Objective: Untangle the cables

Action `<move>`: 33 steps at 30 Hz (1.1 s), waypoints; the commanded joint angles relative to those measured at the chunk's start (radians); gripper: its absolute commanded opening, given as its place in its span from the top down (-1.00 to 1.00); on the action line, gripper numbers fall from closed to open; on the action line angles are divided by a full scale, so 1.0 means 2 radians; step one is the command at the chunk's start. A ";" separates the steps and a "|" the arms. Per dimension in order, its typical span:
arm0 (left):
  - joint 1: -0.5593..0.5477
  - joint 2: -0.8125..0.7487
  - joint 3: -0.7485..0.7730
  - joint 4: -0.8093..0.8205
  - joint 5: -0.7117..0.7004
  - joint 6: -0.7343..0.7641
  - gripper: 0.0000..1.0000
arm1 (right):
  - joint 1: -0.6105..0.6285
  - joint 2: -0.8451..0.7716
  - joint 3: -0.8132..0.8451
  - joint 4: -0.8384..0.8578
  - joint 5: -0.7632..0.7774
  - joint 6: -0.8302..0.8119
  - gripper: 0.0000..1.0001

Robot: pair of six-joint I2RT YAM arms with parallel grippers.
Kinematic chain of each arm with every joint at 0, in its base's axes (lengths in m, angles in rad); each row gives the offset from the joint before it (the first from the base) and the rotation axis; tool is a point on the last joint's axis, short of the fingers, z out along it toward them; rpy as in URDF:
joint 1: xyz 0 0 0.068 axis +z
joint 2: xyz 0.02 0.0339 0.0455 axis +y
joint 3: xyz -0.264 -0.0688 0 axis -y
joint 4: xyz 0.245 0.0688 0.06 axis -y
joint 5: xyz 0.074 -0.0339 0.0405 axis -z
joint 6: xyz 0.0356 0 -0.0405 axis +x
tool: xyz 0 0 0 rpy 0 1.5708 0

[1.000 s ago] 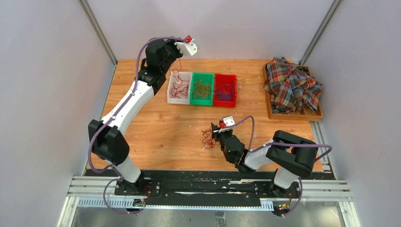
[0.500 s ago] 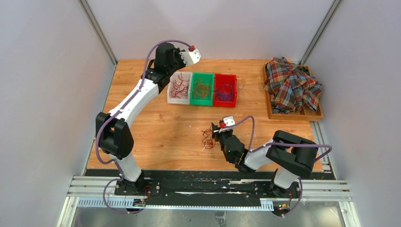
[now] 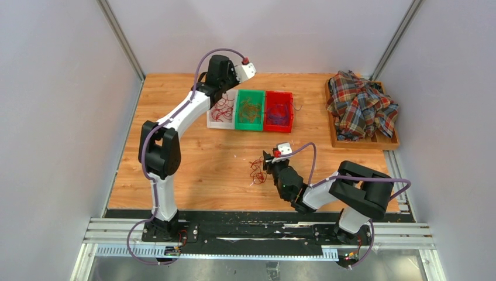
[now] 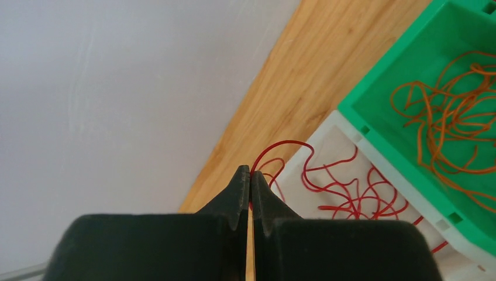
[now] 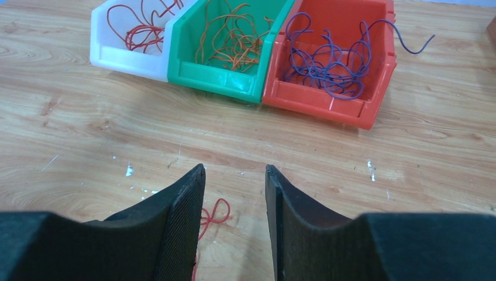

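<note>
the left gripper (image 4: 250, 175) has its fingers pinched together on 1 red cable (image 4: 281, 143), which arches out from the fingertips and falls ahead and to their right into the white bin (image 5: 126, 58), among more red strands (image 5: 140, 29). past that bin, further to the right of these fingers, is the green bin (image 5: 210, 79) with orange cables (image 5: 234, 38). the right gripper (image 5: 234, 170) hangs low over the table (image 5: 409, 152) with its fingers about half apart and nothing clamped between them; a small red bunch (image 5: 213, 213) lies on the wood under the gap, close against the left finger. well ahead of these fingers stand the 3 bins in a row, the red bin (image 5: 327, 102) holding purple cables (image 5: 333, 64).
</note>
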 commanded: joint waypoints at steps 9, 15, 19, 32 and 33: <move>0.010 -0.002 -0.062 0.016 0.048 -0.114 0.99 | -0.029 0.006 -0.012 0.012 0.005 0.045 0.16; 0.023 0.014 -0.100 0.046 0.017 -0.095 0.99 | -0.030 0.003 -0.016 0.014 0.005 0.050 0.17; 0.023 0.034 -0.107 0.076 0.006 -0.083 0.99 | -0.031 0.004 -0.017 0.016 0.006 0.051 0.17; 0.024 0.098 -0.105 0.102 0.005 -0.088 0.99 | -0.035 0.013 -0.029 0.055 0.013 0.051 0.21; 0.024 0.097 -0.103 0.100 0.005 -0.090 0.99 | -0.035 0.013 -0.030 0.057 0.013 0.051 0.21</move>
